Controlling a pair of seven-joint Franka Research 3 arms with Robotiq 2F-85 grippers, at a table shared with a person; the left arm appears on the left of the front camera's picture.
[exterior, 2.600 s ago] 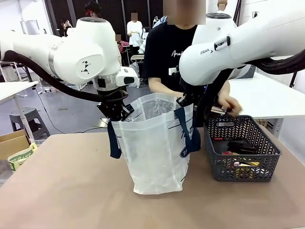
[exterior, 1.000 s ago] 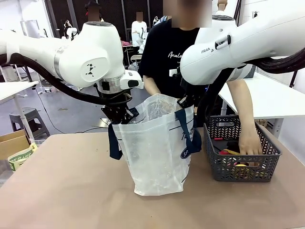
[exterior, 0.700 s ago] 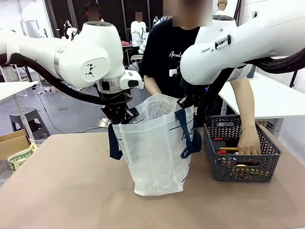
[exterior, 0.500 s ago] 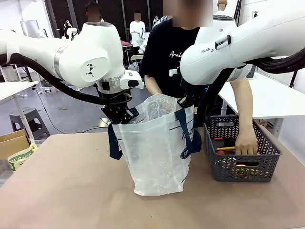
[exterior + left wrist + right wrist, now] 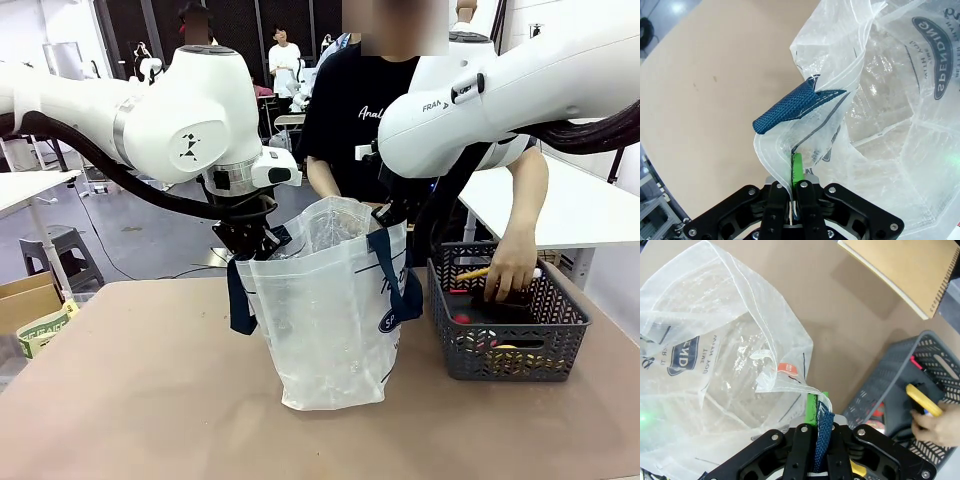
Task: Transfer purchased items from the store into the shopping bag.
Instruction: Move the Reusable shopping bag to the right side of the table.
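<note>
Currently I'm in the holding step: both of my arms keep the shopping bag (image 5: 320,320) standing open on the desk (image 5: 150,400) while the person does the transferring. My left hand (image 5: 792,175) is clamped together on the bag's thin plastic rim, just beside the navy strap (image 5: 785,107). My right hand (image 5: 817,412) is pinched shut on the opposite rim, with that side's strap caught between its pads. The mouth is spread between them, and I cannot make out anything lying inside through the film.

The grey basket (image 5: 510,365) sits just beside the bag on my right, with dark and yellow goods still in it. The person's hand (image 5: 510,270) is at its rim, gripping a slim yellow item (image 5: 472,273). A kraft spiral notebook (image 5: 905,270) is raised above the desk on the near side of the bag.

I judge the next move is the person's, a short carry across into the bag; mine is only to stay firm and keep the opening wide.

Half a second ago that hand was lower, down among the goods; now it has lifted. My arms and the bag have not shifted.
</note>
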